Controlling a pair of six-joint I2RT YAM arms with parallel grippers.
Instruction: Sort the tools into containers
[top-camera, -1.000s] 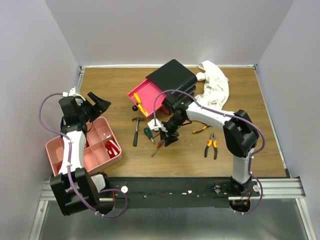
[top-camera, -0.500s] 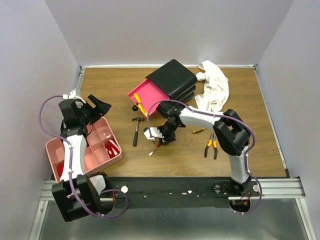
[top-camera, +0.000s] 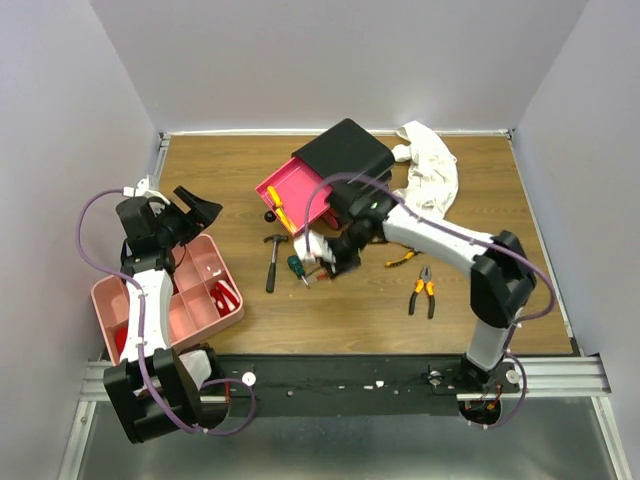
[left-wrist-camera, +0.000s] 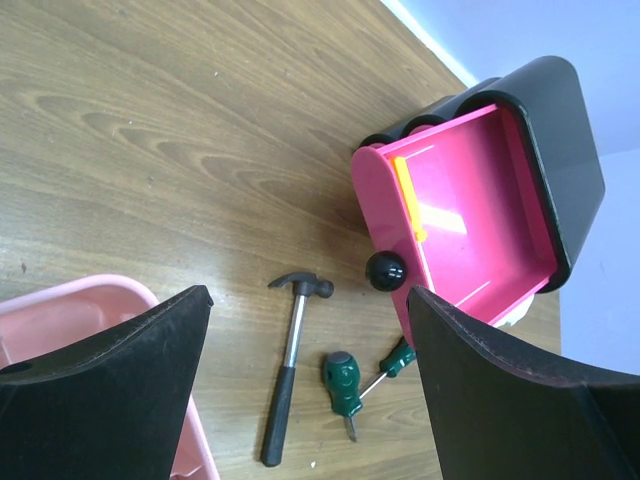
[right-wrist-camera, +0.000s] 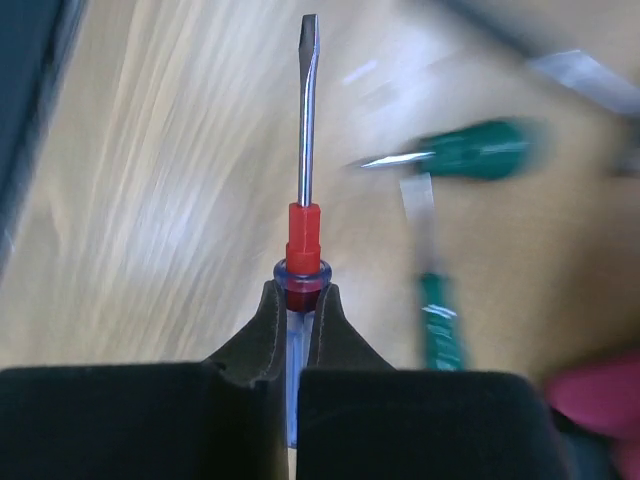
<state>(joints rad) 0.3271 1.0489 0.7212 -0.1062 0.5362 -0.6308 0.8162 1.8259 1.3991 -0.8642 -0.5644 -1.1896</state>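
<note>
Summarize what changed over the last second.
The right gripper picked the red-collared screwdriver up off the table and drew it back toward the open drawer. The left gripper stayed open above the pink tray. The hammer, green screwdriver and pliers did not move.

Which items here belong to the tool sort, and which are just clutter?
Job: hammer, green screwdrivers, red-collared screwdriver in the right gripper, pliers, drawer box, pink tray.
Lying about: white cloth.
</note>
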